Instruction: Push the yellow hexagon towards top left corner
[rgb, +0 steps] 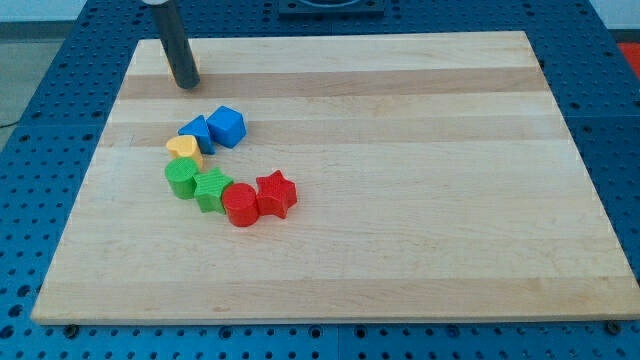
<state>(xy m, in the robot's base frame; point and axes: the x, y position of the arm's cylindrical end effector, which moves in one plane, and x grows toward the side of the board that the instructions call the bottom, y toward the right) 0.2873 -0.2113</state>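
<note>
My tip (185, 85) rests on the wooden board (400, 250) near its top left corner. A sliver of a yellow block (196, 70) shows just right of the rod and touches it. The rod hides most of this block, so its shape cannot be made out. The dark rod rises out of the view's top.
A cluster of blocks lies below my tip, left of the board's centre: a blue triangle (195, 132), a blue block (227, 126), a yellow heart-like block (185, 149), a green cylinder (182, 180), a green star (212, 189), a red cylinder (240, 204) and a red star (276, 193).
</note>
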